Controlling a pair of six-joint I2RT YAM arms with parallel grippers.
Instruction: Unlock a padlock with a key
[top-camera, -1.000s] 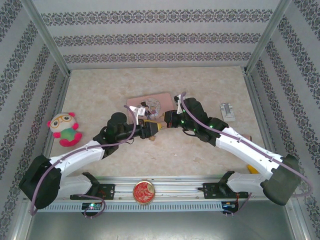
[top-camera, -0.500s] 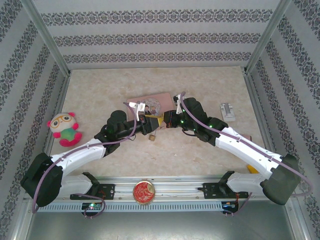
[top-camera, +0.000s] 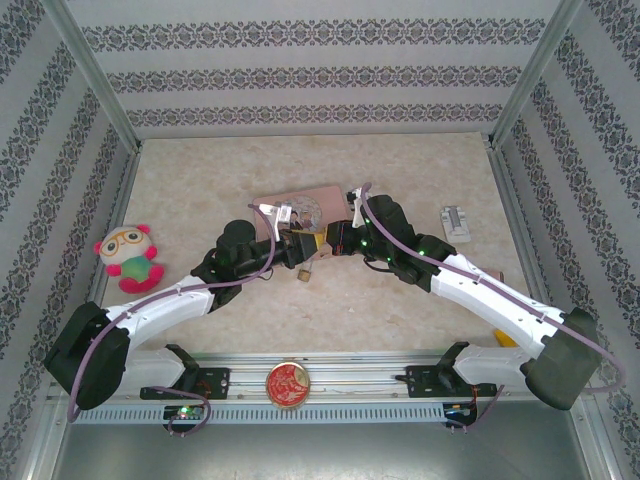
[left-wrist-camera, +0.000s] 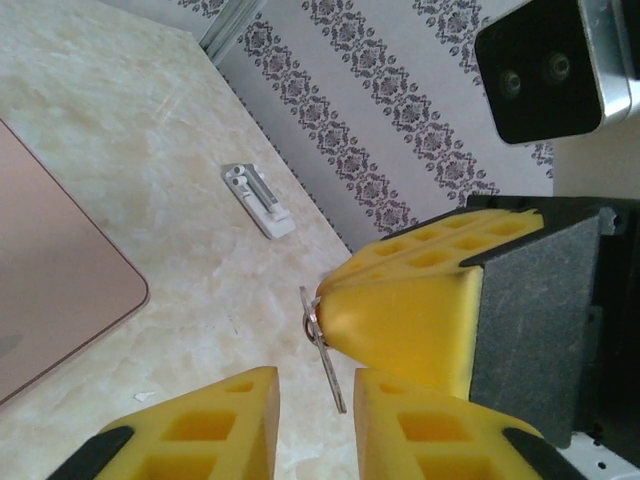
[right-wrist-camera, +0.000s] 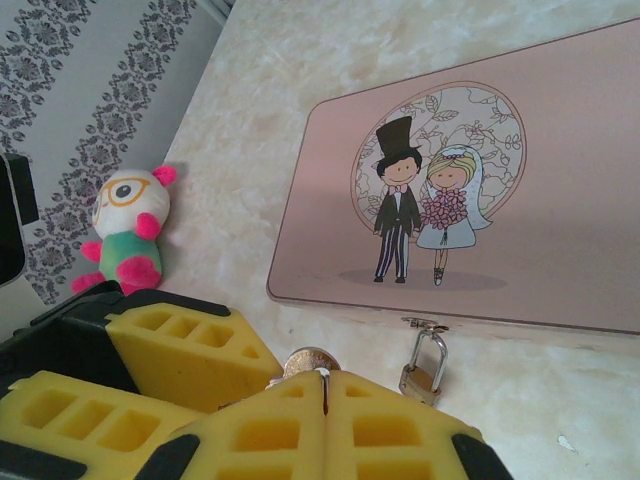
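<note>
My right gripper (right-wrist-camera: 325, 378) is shut on the key (right-wrist-camera: 312, 360), whose round head pokes out above the pressed fingertips. In the left wrist view the key's thin blade (left-wrist-camera: 330, 368) hangs down from the right gripper's yellow fingers (left-wrist-camera: 400, 310). It sits in the gap of my left gripper (left-wrist-camera: 315, 390), whose jaws stand a little apart without touching it. The small brass padlock (right-wrist-camera: 425, 372) hangs by its silvery shackle from the hasp of the pink tin box (right-wrist-camera: 560, 250). From above, both grippers (top-camera: 305, 247) (top-camera: 324, 243) meet just in front of the box, with the padlock (top-camera: 303, 272) below them.
The pink tin box (top-camera: 300, 208) lies mid-table behind the grippers. A plush toy (top-camera: 130, 258) sits at the left. A small white part (top-camera: 456, 221) lies at the right near the wall. A round red-gold disc (top-camera: 287, 385) rests on the front rail.
My left gripper has moved right and up to the right gripper's tip, and its jaws have narrowed around the hanging key blade. The right arm has stayed put.
</note>
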